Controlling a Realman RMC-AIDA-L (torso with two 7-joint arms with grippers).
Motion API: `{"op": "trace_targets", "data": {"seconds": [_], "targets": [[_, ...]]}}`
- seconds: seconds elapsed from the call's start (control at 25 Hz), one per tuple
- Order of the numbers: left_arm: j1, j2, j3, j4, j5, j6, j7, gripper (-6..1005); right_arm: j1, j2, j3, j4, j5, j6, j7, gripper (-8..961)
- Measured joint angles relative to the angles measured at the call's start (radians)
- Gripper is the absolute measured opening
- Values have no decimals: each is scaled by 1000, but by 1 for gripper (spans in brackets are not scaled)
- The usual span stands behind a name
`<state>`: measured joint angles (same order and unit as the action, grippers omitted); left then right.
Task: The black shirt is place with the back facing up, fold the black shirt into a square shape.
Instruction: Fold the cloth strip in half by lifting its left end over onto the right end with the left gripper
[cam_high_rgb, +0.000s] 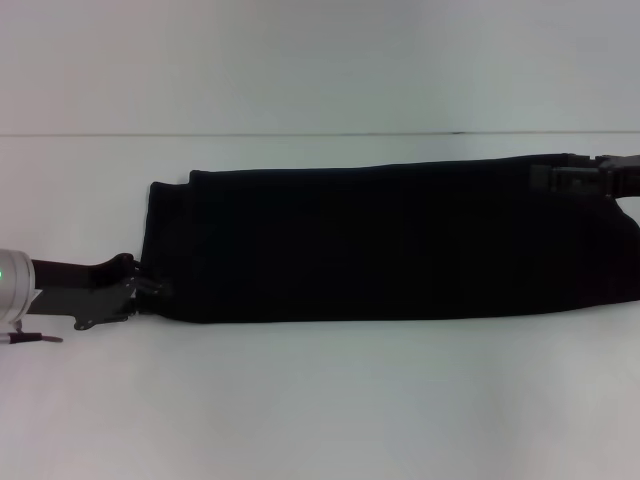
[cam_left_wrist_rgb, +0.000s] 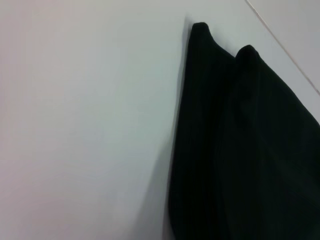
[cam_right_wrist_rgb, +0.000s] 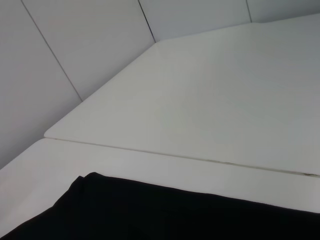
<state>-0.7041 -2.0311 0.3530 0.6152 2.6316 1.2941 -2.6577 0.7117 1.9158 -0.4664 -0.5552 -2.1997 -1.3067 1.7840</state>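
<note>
The black shirt (cam_high_rgb: 390, 240) lies on the white table (cam_high_rgb: 300, 400) as a long band running from left to right, its right end cut off by the picture's edge. My left gripper (cam_high_rgb: 150, 287) is at the shirt's near left corner, right against the fabric. My right gripper (cam_high_rgb: 570, 178) is at the shirt's far right edge, dark against the dark cloth. The left wrist view shows the black shirt (cam_left_wrist_rgb: 250, 150) with two rounded corners lying flat. The right wrist view shows an edge of the black shirt (cam_right_wrist_rgb: 175, 215) on the table.
A seam joins this table to a second white table (cam_right_wrist_rgb: 210, 100) behind it, with grey wall panels (cam_right_wrist_rgb: 75, 45) beyond. Bare white tabletop lies in front of the shirt and to its left.
</note>
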Motion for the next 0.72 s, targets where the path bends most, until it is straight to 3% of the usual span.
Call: {"op": "trace_targets", "data": {"seconds": [0.48,0.64,0.72], "targets": [[12,-1,-10,0,-21,-22,50,187,2,10,-2,0,0,7,0,901],[33,-3,-73,0,-44,-23,137,34,12,30,0,0,16,19,0,900],[54,-1,-136,3,-59,-16,205,24,18,40,0,0,27,30,0,899]]}}
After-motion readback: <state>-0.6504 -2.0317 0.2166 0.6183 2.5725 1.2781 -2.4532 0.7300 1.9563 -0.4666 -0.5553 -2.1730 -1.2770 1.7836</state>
